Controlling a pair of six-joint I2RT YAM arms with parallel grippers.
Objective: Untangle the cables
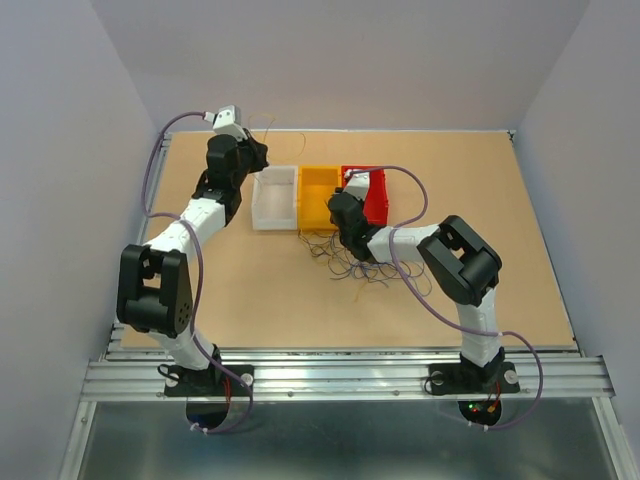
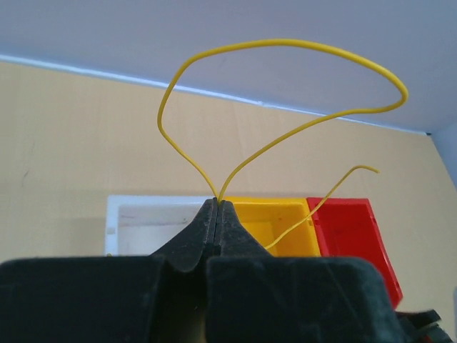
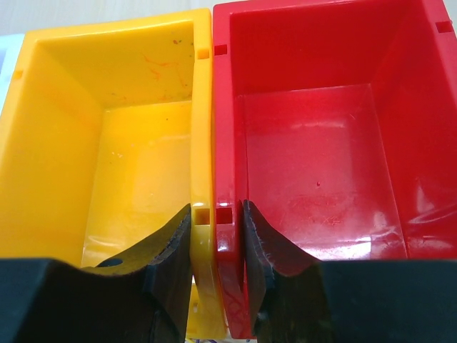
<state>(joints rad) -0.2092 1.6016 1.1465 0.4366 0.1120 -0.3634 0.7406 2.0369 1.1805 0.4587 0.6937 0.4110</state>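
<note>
Yellow wire [image 2: 285, 43] loops up from the left tool [image 2: 218, 204], pinched in its closed tips. Right tool [image 3: 218, 214], partly spread, straddles the adjoining walls of yellow bin [image 3: 43, 143] and red bin [image 3: 428, 143]; other cables [image 1: 342, 264] lie tangled on the surface [image 1: 500, 260] nearby.

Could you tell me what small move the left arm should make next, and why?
Probably shift the left tool slightly to its right, over the white plastic bin, before opening. Its jaws are shut on a thin yellow wire looping free in the air, and the tool is by the back left corner of that bin.
</note>
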